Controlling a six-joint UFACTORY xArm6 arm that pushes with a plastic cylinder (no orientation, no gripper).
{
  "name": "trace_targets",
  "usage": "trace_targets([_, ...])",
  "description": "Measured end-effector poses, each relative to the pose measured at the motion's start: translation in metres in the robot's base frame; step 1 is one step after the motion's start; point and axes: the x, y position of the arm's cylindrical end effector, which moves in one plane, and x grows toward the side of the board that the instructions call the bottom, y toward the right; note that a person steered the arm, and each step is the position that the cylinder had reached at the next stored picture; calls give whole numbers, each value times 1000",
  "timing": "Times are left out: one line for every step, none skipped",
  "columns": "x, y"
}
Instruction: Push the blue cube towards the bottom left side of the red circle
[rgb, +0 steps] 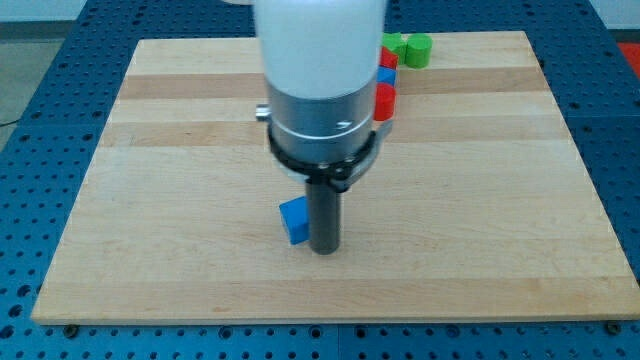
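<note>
Wooden board (480, 200) — my tip (325, 250) touching blue cube's (293, 220) right side

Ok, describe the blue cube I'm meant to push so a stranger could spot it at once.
Start from the wooden board and find the dark rod coming down near its middle. My tip sits at the rod's lower end, and the blue cube lies right against it on the view's left. It stands alone, while the other blue block sits among red and green blocks near the view's top edge.
</note>
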Motion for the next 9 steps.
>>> trace_targets([2,-12])
trace_targets([2,-17])
trace_targets([2,-21])
trace_targets([3,-38])
trace_targets([-2,-43])
trace_targets([-18,-39])
trace_targets([-30,-39])
trace_targets([-39,-36])
trace_targets([-49,-26])
